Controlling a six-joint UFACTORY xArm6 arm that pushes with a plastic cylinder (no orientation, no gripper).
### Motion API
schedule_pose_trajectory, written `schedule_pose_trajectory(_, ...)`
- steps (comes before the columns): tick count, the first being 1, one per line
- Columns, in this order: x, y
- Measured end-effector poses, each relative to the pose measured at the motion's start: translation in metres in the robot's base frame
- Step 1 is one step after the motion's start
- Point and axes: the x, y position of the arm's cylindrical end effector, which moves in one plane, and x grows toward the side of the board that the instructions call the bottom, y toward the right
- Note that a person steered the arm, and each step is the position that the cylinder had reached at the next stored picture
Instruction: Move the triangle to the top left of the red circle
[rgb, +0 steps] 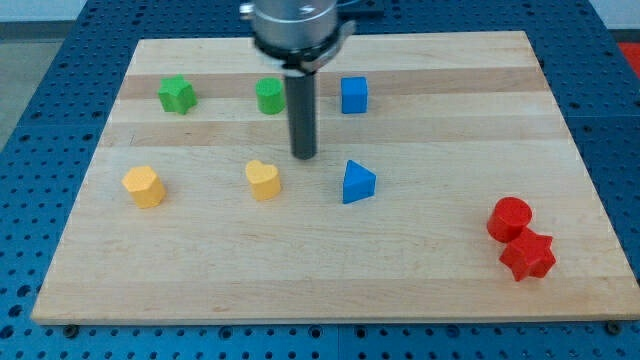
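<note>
The blue triangle (358, 182) lies near the middle of the wooden board (420, 270). The red circle (510, 218) sits far to the view's right, touching a red star (528, 256) just below it. My tip (304, 156) rests on the board a little above and to the left of the blue triangle, apart from it, and just above-right of a yellow heart (263, 179).
A green star (177, 95), a green rounded block (270, 96) and a blue cube (354, 95) line the upper part of the board. A yellow block (144, 186) sits at the view's left. The rod (302, 110) stands between the green rounded block and the blue cube.
</note>
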Motion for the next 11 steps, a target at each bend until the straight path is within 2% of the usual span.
schedule_pose_trajectory(1,0.039,-0.01)
schedule_pose_trajectory(2,0.086,0.026)
schedule_pose_trajectory(3,0.098,0.091)
schedule_pose_trajectory(4,0.093,0.078)
schedule_pose_trajectory(5,0.068,0.055)
schedule_pose_trajectory(6,0.052,0.063)
schedule_pose_trajectory(7,0.058,0.124)
schedule_pose_trajectory(8,0.06,0.13)
schedule_pose_trajectory(9,0.054,0.068)
schedule_pose_trajectory(10,0.038,0.035)
schedule_pose_trajectory(11,0.025,0.053)
